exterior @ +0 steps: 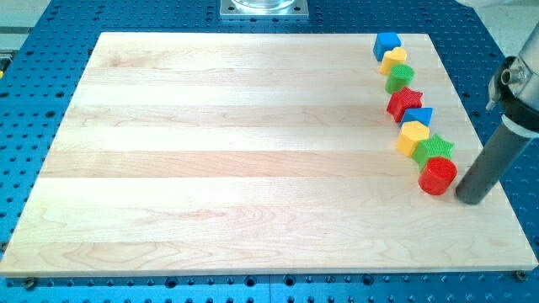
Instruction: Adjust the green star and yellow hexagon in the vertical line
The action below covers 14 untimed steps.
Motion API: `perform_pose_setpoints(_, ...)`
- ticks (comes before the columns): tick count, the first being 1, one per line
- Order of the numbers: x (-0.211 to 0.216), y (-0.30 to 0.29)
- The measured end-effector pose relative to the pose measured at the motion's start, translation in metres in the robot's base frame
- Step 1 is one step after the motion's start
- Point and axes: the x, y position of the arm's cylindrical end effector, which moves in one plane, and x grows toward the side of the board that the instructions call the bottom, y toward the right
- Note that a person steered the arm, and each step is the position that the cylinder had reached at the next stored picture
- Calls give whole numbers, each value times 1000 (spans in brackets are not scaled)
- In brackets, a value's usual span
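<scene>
The green star (434,150) lies near the view's right edge of the wooden board (253,151), touching the yellow hexagon (413,137) on its upper left. Both sit in a slanted column of blocks. A red round block (437,175) lies just below the star. A blue block (418,116) lies just above the hexagon. My tip (472,197) rests on the board just right of the red round block and below right of the green star, a small gap away.
Higher in the column are a red star (403,103), a green round block (399,78), a yellow heart (393,60) and a blue block (386,45). The board's right edge (497,168) is close to my tip. A blue perforated table (34,101) surrounds the board.
</scene>
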Motion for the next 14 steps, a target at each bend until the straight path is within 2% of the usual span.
perform_pose_setpoints(1, -34, 27)
perform_pose_setpoints(2, -82, 29)
perform_pose_setpoints(3, -89, 18)
perform_pose_setpoints(6, -51, -10)
perform_pose_setpoints(8, -46, 12)
perform_pose_setpoints(9, -10, 33)
perform_pose_setpoints(10, -2, 29)
perform_pose_setpoints(12, -71, 33)
perform_pose_setpoints(13, 31, 35)
perform_pose_setpoints(14, 77, -3)
